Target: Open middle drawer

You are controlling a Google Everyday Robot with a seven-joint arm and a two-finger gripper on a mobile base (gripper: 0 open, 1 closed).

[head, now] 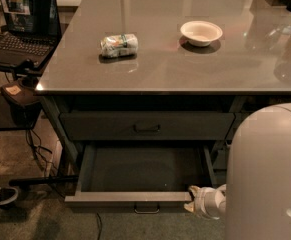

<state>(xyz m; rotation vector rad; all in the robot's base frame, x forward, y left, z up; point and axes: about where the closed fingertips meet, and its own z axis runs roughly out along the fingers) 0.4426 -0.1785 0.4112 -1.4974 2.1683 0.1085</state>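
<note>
The middle drawer [130, 198] is pulled out under the counter, showing its shallow, plain grey, empty inside [145, 166]. Its small loop handle [146, 209] hangs at the centre of the front, which is seen edge-on. My gripper [192, 205] is at the right end of that front, about level with its top edge, on a white wrist [212, 202] that reaches in from the right. My white arm housing [267, 174] fills the lower right and hides the counter's right side.
A closed drawer [146, 126] with a black handle sits above the open one. On the grey countertop [175, 59] lie a wrapped packet [118, 45] and a white bowl [201, 32]. A laptop [20, 26] on a stand and cables [37, 149] are at the left.
</note>
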